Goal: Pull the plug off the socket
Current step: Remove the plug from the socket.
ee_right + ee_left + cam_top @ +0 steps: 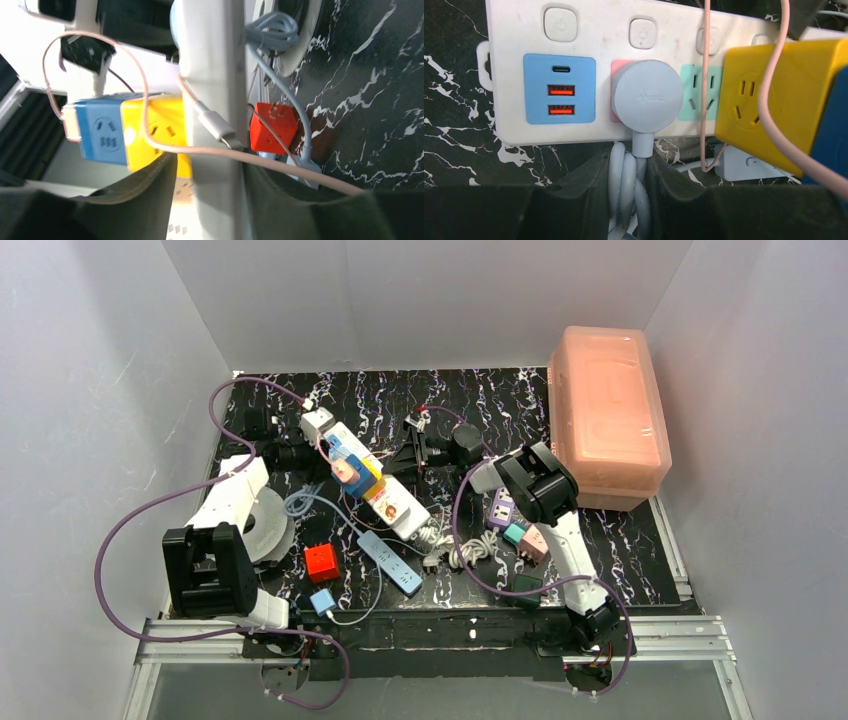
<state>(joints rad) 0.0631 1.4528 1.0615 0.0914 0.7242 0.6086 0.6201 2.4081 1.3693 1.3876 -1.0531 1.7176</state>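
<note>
So, the socket (599, 30) lies on the black marbled table (454, 100). The plug (648, 95), a round grey-blue one, sits fully seated in the socket's pink face, between the blue USB face and the mint one. Just below the plug, at the socket's long edge, the left gripper (626, 192) is drawn in narrow, with the plug's bundled cord (621, 165) squeezed between its black fingers (574, 195). It grips the cord rather than the plug's body, I'd guess because that low round cap gives little to catch. Beyond the mint face, a yellow cube adapter (774, 95) juts out of the socket and crowds that side. The right gripper (212, 200) straddles the socket's body edge-on, a finger against either side, clamping it. That looks like bracing, since otherwise the whole socket would lift along with the plug. By my reckoning the pull itself is not yet begun, and tugging by the cord risks a slip.
</note>
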